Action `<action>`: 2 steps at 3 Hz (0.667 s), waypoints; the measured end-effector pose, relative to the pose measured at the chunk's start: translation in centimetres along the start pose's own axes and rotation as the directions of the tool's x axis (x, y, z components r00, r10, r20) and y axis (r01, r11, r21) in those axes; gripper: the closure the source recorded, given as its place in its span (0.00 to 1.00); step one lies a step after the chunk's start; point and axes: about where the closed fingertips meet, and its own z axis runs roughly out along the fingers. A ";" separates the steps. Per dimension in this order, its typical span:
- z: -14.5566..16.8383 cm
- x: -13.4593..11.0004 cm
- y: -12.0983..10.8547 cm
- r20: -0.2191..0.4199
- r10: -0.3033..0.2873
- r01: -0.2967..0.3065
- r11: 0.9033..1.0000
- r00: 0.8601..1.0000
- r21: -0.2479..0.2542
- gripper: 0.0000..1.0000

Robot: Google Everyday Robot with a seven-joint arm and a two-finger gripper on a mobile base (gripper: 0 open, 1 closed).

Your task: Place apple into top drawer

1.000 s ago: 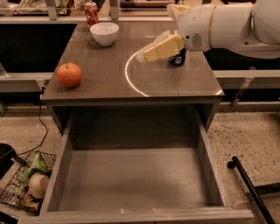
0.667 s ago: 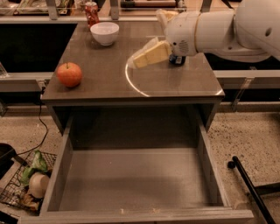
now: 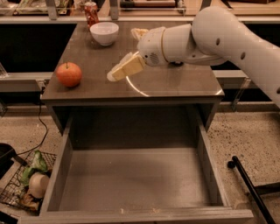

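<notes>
The orange-red apple [image 3: 69, 74] with a short dark stem sits on the grey cabinet top [image 3: 175, 83], near its front left corner. The top drawer [image 3: 131, 179] is pulled out below the cabinet top, with nothing in it. My gripper [image 3: 119, 72], cream-coloured at the end of the white arm [image 3: 210, 35], hangs over the middle of the cabinet top. It points left toward the apple, about a hand's width to the apple's right, and touches nothing.
A white bowl [image 3: 104, 33] and a red soda can [image 3: 91, 13] stand at the back left of the cabinet top. A wire basket [image 3: 26, 183] with items sits on the floor at the left. A black bar [image 3: 249, 183] lies on the floor at the right.
My gripper has moved left across the cabinet top, from the right of centre toward the apple. The apple and the drawer have not moved.
</notes>
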 end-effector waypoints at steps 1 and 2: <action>3.7 1.3 0.2 -0.032 0.037 -0.038 0.999 0.999 -0.031 0.00; 7.6 1.9 0.7 -0.042 0.069 -0.072 0.994 0.997 -0.078 0.00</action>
